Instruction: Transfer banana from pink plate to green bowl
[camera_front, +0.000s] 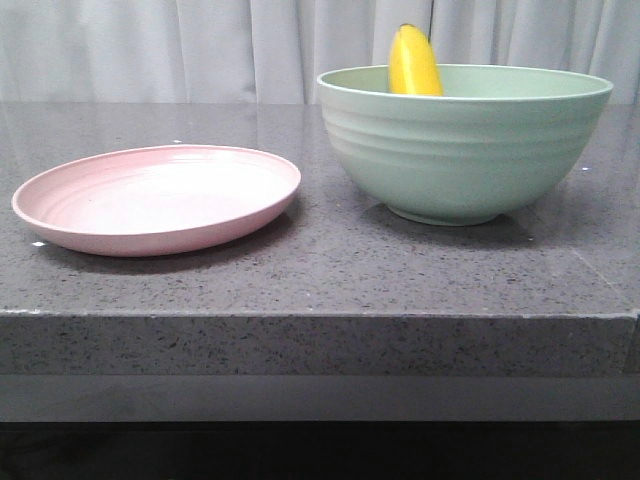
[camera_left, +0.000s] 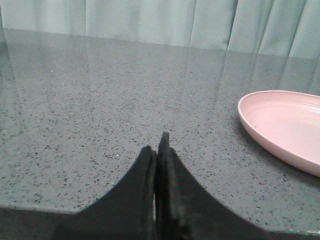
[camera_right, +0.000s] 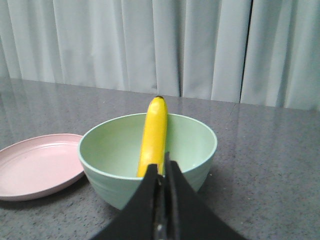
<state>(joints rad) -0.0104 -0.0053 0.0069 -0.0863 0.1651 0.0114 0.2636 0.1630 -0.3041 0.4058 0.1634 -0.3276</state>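
Banana (camera_right: 154, 135) already in bowl (camera_right: 195, 145), just beyond right gripper (camera_right: 161, 167); plate (camera_front: 150, 200) bare. Both your grippers, left gripper (camera_left: 157, 147) included, pinched closed, empty. You're done.

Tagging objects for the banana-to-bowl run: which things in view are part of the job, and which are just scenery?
Task things:
- banana, standing in the bowl, tip above the rim
- green bowl
- pink plate, nothing on it

Not part of it:
- grey speckled table
- pale curtain

Both grippers (left, right) are shut, holding nothing.
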